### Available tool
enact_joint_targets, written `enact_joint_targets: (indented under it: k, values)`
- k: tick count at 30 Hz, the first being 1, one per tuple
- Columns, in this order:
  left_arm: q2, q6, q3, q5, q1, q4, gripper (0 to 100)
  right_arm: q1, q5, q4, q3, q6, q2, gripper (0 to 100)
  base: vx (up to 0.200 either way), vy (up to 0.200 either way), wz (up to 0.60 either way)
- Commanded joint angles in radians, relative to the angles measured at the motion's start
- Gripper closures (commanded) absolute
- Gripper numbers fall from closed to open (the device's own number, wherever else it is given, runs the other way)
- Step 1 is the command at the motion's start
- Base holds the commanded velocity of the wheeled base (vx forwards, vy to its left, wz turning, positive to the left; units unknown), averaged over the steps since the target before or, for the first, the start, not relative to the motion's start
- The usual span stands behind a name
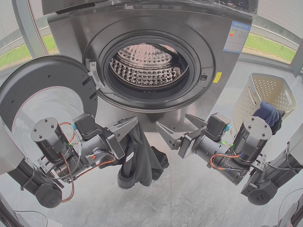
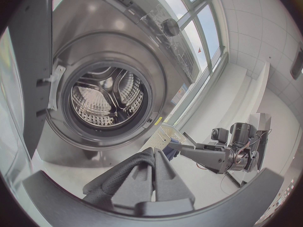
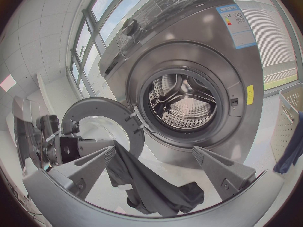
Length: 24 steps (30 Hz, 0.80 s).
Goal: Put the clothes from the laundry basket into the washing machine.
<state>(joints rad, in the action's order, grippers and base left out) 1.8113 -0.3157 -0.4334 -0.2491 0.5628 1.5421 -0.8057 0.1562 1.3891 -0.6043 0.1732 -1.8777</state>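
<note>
Black garment [image 1: 143,163] hanging, washer door [image 1: 44,74] open

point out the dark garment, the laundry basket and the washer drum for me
dark garment [image 1: 143,164]: head view, on its hanging fold.
laundry basket [image 1: 243,106]: head view, on its perforated side wall.
washer drum [image 1: 148,74]: head view, on its perforated inner wall.

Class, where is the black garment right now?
In the head view the black garment hangs from the shut left claw, left of centre, before the washing machine, below its open drum.
</note>
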Motion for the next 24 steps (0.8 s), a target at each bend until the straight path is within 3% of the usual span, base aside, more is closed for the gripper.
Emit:
enact_joint_targets:
  k: [1,2,4,8,15,20,24]
  values:
    - [-0.07,0.061,0.018,0.016,0.019,0.001,100,0.017,-0.006,-0.001,0.078,-0.011,0.009,0,0.0,0.0,0.0]
    - [-0.093,0.078,0.027,0.016,0.012,0.001,100,0.003,-0.007,-0.001,0.103,-0.012,0.006,0,0.0,0.0,0.0]
    - [-0.115,0.076,0.021,0.014,0.003,0.0,100,-0.007,-0.012,-0.002,0.118,-0.014,0.0,0,0.0,0.0,0.0]
    - [-0.122,0.11,-0.024,0.018,-0.006,0.0,100,-0.056,-0.026,-0.001,0.124,-0.014,-0.023,0,0.0,0.0,0.0]
    - [-0.128,0.11,-0.061,0.019,0.0,0.0,100,-0.078,-0.032,0.065,0.089,-0.014,-0.176,0,0.0,0.0,0.0]
    - [-0.116,0.112,-0.094,0.067,0.002,0.0,100,-0.118,-0.038,0.071,0.024,-0.018,-0.259,0,0.0,0.0,0.0]
    - [-0.112,0.109,-0.094,0.07,0.0,0.001,100,-0.136,-0.041,0.073,-0.022,-0.018,-0.299,0,0.0,0.0,0.0]
